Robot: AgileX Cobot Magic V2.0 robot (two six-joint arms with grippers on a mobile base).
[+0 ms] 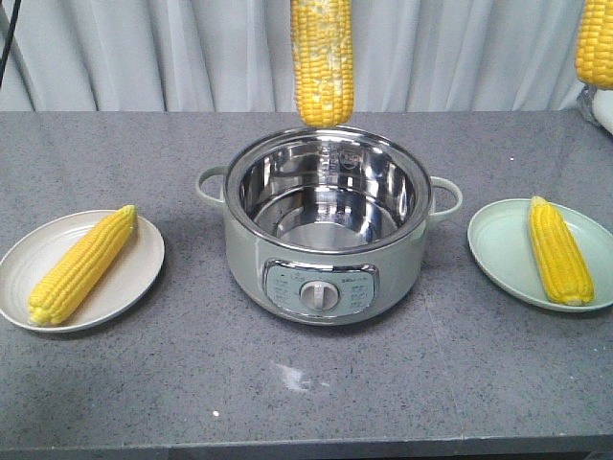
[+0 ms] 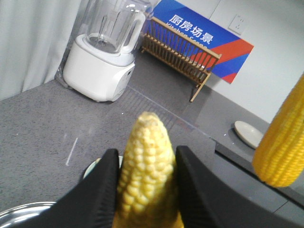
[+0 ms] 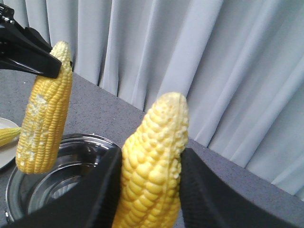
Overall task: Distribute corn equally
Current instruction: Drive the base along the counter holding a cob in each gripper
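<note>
Two corn cobs are held in the air, and two more lie on plates either side of a steel pot.

The patchy cob point(image 1: 323, 62) hangs over the pot point(image 1: 249, 259), pinched near its tip by the left gripper point(image 2: 146, 159). The right gripper point(image 3: 151, 161) clamps a plain cob point(image 1: 596, 43) at the upper right edge. Another cob point(image 1: 81, 265) lies on the left plate point(image 1: 144, 240), and a fourth cob point(image 1: 560, 251) on the right plate point(image 1: 498, 230). Both grips sit on the narrow end (a tapering surface), so a cob could slip into the pot.
</note>
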